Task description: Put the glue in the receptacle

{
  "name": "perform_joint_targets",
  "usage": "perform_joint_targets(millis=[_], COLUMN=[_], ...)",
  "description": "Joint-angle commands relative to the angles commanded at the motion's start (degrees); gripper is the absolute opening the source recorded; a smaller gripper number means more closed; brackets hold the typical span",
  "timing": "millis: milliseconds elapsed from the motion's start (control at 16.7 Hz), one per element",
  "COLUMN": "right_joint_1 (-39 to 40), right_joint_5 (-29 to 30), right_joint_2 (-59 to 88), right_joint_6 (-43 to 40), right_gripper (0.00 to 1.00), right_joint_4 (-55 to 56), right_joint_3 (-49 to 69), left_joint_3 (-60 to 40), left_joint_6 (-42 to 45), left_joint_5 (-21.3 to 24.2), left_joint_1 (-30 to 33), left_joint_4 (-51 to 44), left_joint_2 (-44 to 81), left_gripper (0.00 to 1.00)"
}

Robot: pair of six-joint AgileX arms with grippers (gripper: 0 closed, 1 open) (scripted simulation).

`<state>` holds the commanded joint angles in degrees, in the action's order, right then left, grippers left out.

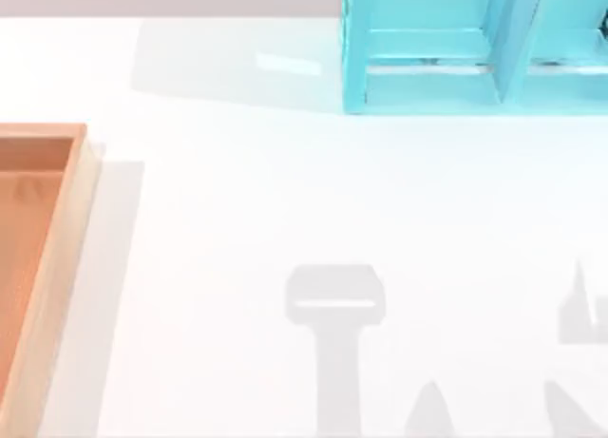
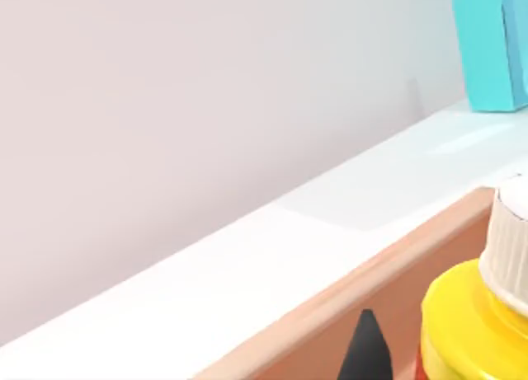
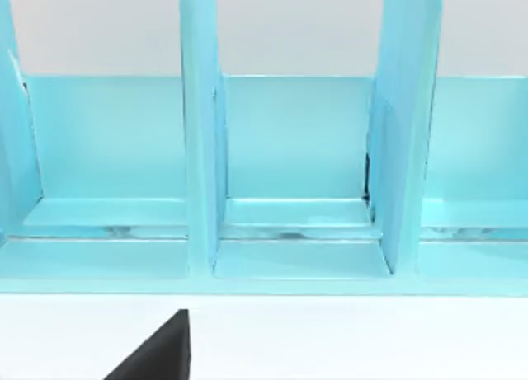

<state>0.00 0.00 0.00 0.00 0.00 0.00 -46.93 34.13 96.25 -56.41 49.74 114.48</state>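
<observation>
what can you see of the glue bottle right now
In the left wrist view the glue is cut off by the frame edge, so just part of it shows: a glossy yellow, plastic-looking rounded shoulder, a white ribbed collar above it where the nozzle begins, and a sliver of red at its lower edge. It appears tilted. Behind it runs the receptacle, its pale wooden rim and orange-brown inner wall. A dark fingertip stands just beside it; whether it touches cannot be told.
</observation>
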Motion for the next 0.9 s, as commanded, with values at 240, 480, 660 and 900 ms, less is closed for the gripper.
perform_joint_targets(millis=[240, 480, 660, 900], right_joint_1=[0.0, 0.0, 0.0, 0.0], right_joint_5=[0.0, 0.0, 0.0, 0.0], right_joint_2=[0.0, 0.0, 0.0, 0.0], right_joint_6=[0.0, 0.0, 0.0, 0.0], right_gripper=[1.0, 1.0, 1.0, 1.0], right_joint_4=[0.0, 0.0, 0.0, 0.0], right_joint_3=[0.0, 0.0, 0.0, 0.0], left_joint_3=[-0.2, -0.2, -0.1, -0.1], left_joint_6=[9.5, 18.3, 24.4, 32.0], left_joint_5=[0.5, 0.7, 0.8, 0.7], left_joint_1=[0.8, 1.9, 2.8, 4.1], left_joint_4=[-10.9, -21.3, -29.0, -38.7], left_joint_2=[-2.2, -4.2, -5.2, -5.9], left_gripper=[0.0, 0.0, 0.0, 0.0])
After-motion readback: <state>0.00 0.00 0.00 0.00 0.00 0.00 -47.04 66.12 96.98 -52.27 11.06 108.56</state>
